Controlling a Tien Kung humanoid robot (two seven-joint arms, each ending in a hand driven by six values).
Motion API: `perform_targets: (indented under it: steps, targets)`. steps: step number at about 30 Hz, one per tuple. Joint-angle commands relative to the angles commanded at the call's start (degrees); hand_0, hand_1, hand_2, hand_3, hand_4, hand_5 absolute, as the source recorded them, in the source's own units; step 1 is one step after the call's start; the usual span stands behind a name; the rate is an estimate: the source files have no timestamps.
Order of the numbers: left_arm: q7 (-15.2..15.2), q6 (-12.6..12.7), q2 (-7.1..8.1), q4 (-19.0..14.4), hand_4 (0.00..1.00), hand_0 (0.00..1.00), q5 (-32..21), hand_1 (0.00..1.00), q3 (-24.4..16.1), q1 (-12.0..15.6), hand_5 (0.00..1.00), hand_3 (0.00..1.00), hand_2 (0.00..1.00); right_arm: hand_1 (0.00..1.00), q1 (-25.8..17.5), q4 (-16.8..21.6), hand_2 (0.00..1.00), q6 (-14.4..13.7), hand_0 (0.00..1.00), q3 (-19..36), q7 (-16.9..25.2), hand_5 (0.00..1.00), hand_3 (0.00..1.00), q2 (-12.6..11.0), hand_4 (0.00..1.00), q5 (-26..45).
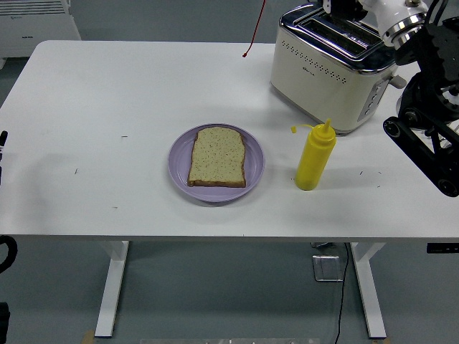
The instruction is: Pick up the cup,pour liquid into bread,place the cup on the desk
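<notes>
A slice of speckled bread (216,156) lies flat on a purple plate (254,163) at the table's middle. No cup shows. A thin red strand (254,29) hangs down from the picture's top edge, far behind the plate; the red squeeze bottle it comes from is cut off above. My right hand (362,7) is raised over the toaster at the top right and mostly out of frame, with only its white wrist and the black forearm (423,136) showing. A sliver of my left arm (3,140) rests at the left edge.
A cream and chrome toaster (330,68) stands at the back right. A yellow squeeze bottle (315,156) stands upright just right of the plate, in front of the toaster. A white unit (36,25) sits beyond the table's far left corner.
</notes>
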Motion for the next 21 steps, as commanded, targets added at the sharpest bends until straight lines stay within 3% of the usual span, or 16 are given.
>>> perform_targets:
  steps: [3,5,11,21]
  targets:
    - [0.0,0.0,0.00,0.0,0.524,0.777,0.0,0.730,0.2,0.0,0.927,0.660,0.727,0.180,-3.5,2.1,0.337,-5.2,0.080,5.8,4.4,0.138,0.406,0.7,0.729,7.4]
    - [0.0,0.0,0.00,0.0,0.524,0.777,0.0,0.730,0.2,0.1,0.927,0.660,0.727,0.180,-5.8,2.9,0.337,-7.0,0.080,9.6,7.7,0.138,0.406,1.1,0.729,11.9]
    - [0.0,0.1,0.00,0.0,0.524,0.777,0.0,0.732,0.3,0.2,0.927,0.660,0.726,0.186,-12.1,0.0,0.342,-8.4,0.078,21.5,13.2,0.134,0.406,1.9,0.722,26.4]
    - [0.0,0.2,0.00,0.0,0.524,0.777,0.0,0.731,0.8,0.4,0.928,0.660,0.726,0.204,-20.4,-0.9,0.343,-8.2,0.077,24.4,16.7,0.140,0.406,2.4,0.711,50.1]
